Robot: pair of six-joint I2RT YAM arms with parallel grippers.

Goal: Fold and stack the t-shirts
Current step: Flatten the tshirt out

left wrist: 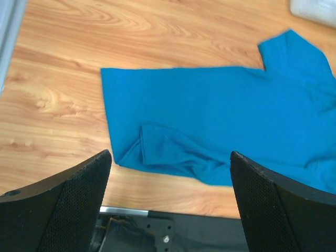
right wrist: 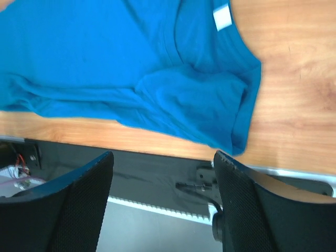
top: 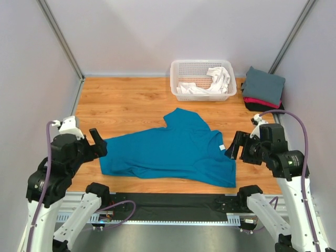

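Note:
A large teal-blue t-shirt (top: 173, 149) lies spread on the wooden table, partly folded, with its white neck label (top: 221, 147) near the right end. It also shows in the left wrist view (left wrist: 210, 115) and in the right wrist view (right wrist: 131, 68). My left gripper (top: 98, 143) is open and empty, raised beside the shirt's left edge. My right gripper (top: 235, 147) is open and empty, raised beside the shirt's right end. A stack of folded shirts, slate-grey (top: 263, 84) over red-pink (top: 258, 102) over black, sits at the back right. A white shirt (top: 210, 84) lies crumpled in the basket.
A white plastic lattice basket (top: 202, 66) stands at the back, middle right. Grey walls enclose the table on three sides. A black mat and metal rail (top: 173, 207) run along the near edge between the arm bases.

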